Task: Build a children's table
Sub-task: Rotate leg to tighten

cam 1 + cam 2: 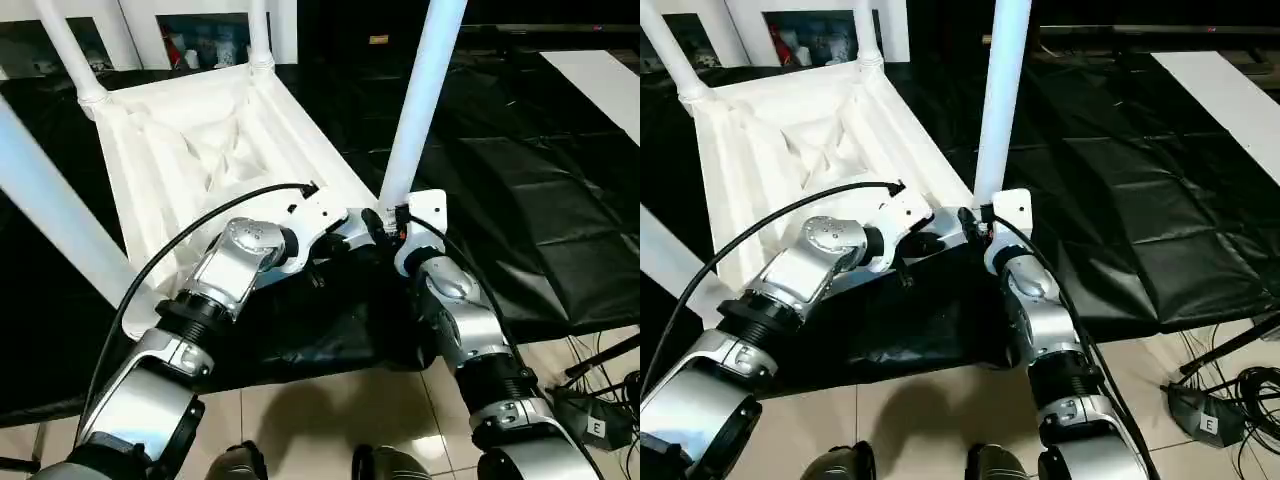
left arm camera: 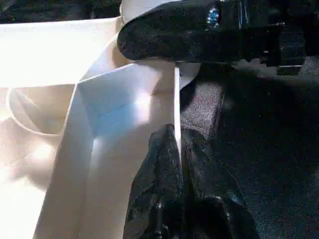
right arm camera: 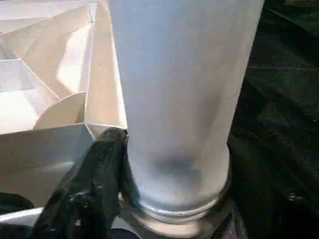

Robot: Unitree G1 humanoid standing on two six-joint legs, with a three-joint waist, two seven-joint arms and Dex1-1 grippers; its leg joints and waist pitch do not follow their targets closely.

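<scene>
Upside-down tabletop (image 1: 200, 150) lies on the black-covered worktop (image 1: 520, 200), legs pointing up. Left gripper (image 2: 178, 149) pinches the tabletop's rim, fingers nearly closed. Right gripper (image 3: 164, 199) fingers spread around the near leg (image 1: 420, 110) at its socket.

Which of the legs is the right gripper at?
The near right-hand leg, rising from the tabletop's corner closest to the robot. The right gripper sits at its base; the other legs stand apart from it.
</scene>
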